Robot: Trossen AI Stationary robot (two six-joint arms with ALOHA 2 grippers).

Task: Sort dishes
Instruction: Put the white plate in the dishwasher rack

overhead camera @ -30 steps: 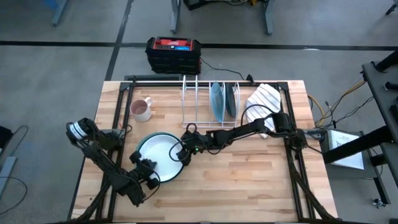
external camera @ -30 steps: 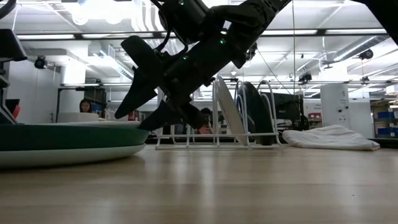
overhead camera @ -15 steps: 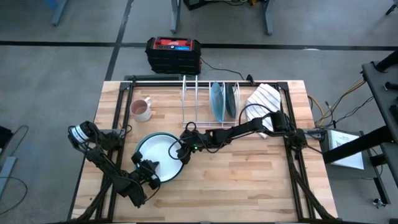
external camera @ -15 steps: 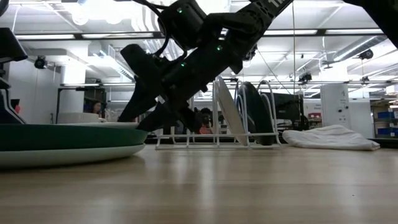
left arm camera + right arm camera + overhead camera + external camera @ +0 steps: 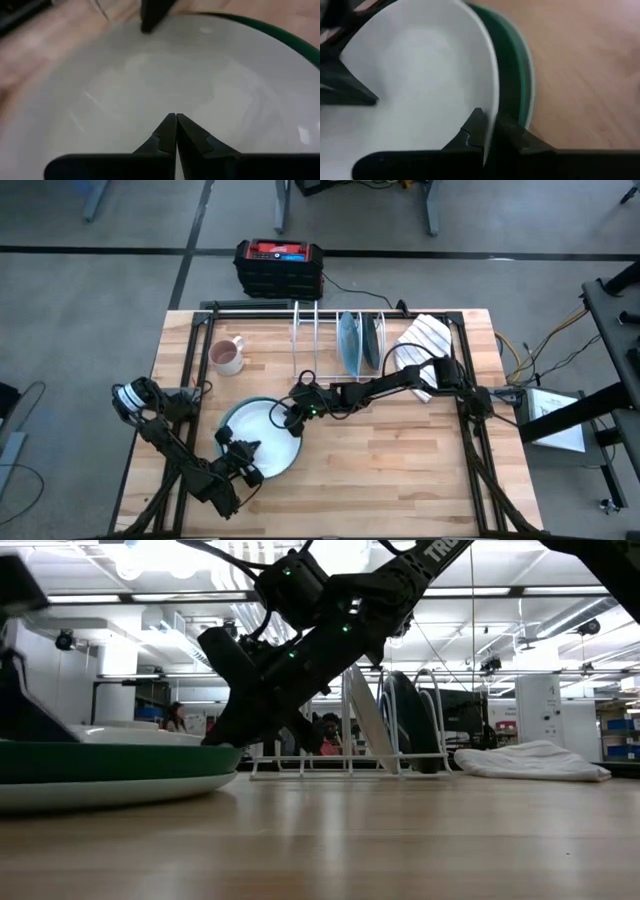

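Observation:
Near the table's front left, a white plate (image 5: 262, 432) lies inside a green-rimmed dish (image 5: 110, 765). My right gripper (image 5: 290, 414) is at the plate's far right rim and is shut on it. My left gripper (image 5: 244, 456) is shut; it stands over the near part of the plate, its fingertips (image 5: 176, 119) above the white inside. A light blue plate (image 5: 348, 344) and a dark one (image 5: 372, 340) stand on edge in the white wire rack (image 5: 312, 340) at the back. My left gripper's shut fingertips point down at the white plate's inside (image 5: 150, 85); I cannot tell whether they touch it. My right gripper pinches the white plate's rim (image 5: 491, 107) between its two fingers, one on the plate's inner side and one between plate and green dish (image 5: 517, 85). The fingers slant down from the table's right. The plate still lies in the green dish.
A pinkish mug (image 5: 228, 356) stands at the back left and a white striped cloth (image 5: 424, 340) lies at the back right beside the rack. A red and black box (image 5: 280, 266) sits beyond the far edge. Bare wood stretches along the near right (image 5: 400, 470).
My right gripper has moved a little toward the far left, come down onto the plate's rim, and shut on it from half open. My left gripper has kept shut and shifted slightly over the plate's near part.

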